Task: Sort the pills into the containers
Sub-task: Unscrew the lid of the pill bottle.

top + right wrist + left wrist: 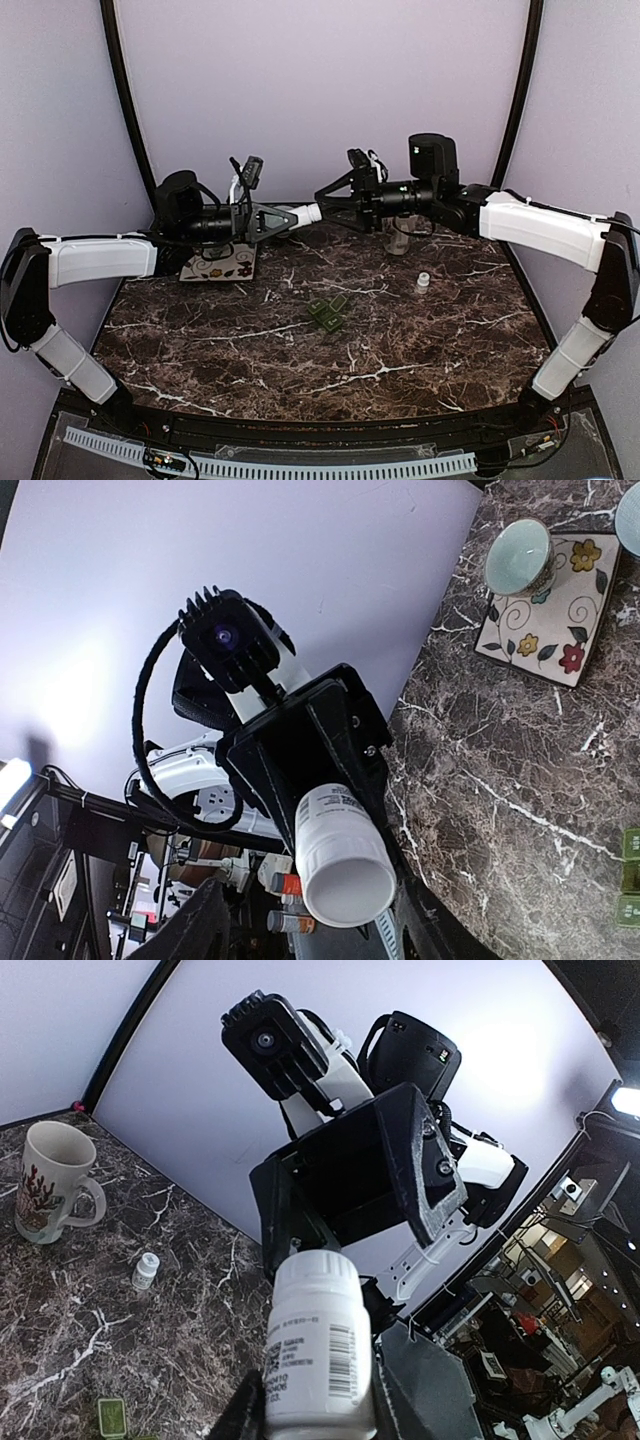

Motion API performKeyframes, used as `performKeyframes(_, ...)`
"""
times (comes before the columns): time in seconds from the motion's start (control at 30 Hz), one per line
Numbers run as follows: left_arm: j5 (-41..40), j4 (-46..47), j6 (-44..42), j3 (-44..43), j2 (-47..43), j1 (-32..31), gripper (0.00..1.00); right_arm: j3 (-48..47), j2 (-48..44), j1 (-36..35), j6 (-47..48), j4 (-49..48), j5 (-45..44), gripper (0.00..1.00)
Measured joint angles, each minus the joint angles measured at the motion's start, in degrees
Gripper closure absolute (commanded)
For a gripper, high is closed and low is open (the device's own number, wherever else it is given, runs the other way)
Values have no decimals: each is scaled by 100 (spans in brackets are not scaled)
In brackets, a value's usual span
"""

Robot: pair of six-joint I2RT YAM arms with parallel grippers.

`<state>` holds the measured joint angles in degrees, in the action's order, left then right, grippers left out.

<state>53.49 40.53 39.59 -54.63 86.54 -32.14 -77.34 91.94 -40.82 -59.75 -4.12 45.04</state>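
My left gripper (288,219) is shut on a white pill bottle (304,214), held level above the back of the table with its cap toward the right arm. In the left wrist view the bottle (320,1350) sits between my fingers, barcode label showing. My right gripper (318,905) is open, its fingers either side of the bottle's cap (350,885) with a gap on one side. The containers, a dark green pill box (327,312), lie on the marble mid-table, also at a frame edge (630,880). No pills show.
A cream mug (400,235) stands at the back right, a small white vial (423,283) in front of it. A floral tile (545,610) with a teal bowl (520,555) sits at the back left under the left arm. A curved backdrop rings the table.
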Motion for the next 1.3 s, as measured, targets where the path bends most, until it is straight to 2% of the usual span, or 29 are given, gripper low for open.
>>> performKeyframes(0.33, 2, -39, -24, -63, 0, 0, 100, -68, 149, 0, -83, -20, 168, 47)
performKeyframes(0.47, 7, -42, -28, -85, 0, 0, 100, -79, 216, 0, -94, -26, 188, 54)
performKeyframes(0.67, 42, -72, -26, -107, 11, 0, 100, -164, 341, 0, -175, -76, 245, 71)
performKeyframes(0.83, 48, -79, -28, -136, 15, 0, 100, -201, 365, 2, -238, -166, 308, 100)
performKeyframes(1.07, 94, 74, 227, -157, 81, 0, 100, -240, 367, 24, 251, -109, 393, 100)
performKeyframes(1.3, 479, 1237, 1657, -179, 542, -2, 100, -280, 133, 37, 1952, 455, 337, 100)
